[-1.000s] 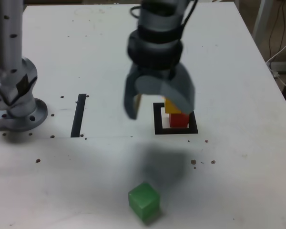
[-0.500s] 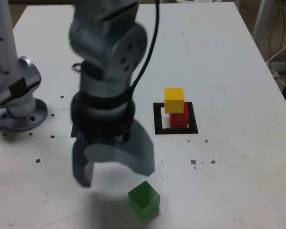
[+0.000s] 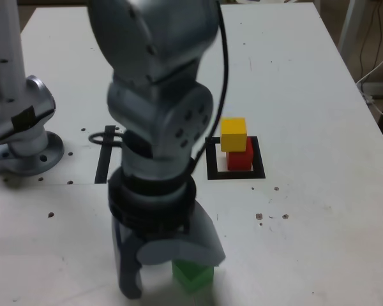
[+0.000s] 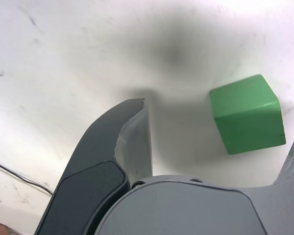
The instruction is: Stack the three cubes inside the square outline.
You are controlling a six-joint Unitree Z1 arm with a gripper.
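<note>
From my station, reading the exterior view from its left: the arm's base (image 3: 22, 143) sits on the white table (image 3: 319, 210) at about nine o'clock from the scene's middle. Next comes the narrow black strip (image 3: 103, 162), partly hidden behind the arm. The arm itself fills the centre of the view, reaching down toward six o'clock, and my gripper (image 3: 169, 271) hangs low over the near edge of the table with its jaws spread wide, holding nothing. The green cube (image 3: 193, 277) lies at the six o'clock edge of the view, half covered by the nearer jaw; I see its front face just below that jaw.

Further toward the exterior view's right, at about one o'clock from the green cube, lies the square outline (image 3: 212, 167). Inside it stands the red cube (image 3: 240, 157), and the yellow cube (image 3: 233, 133) rests on top of it, shifted slightly toward the exterior view's left.

In the wrist view the gripper (image 4: 220, 127) shows one dark finger (image 4: 112, 147) plainly and only a sliver of the other at the frame's edge. The green cube (image 4: 247, 113) sits on the table between them, much closer to the barely visible finger and not touching the plainly visible one.
</note>
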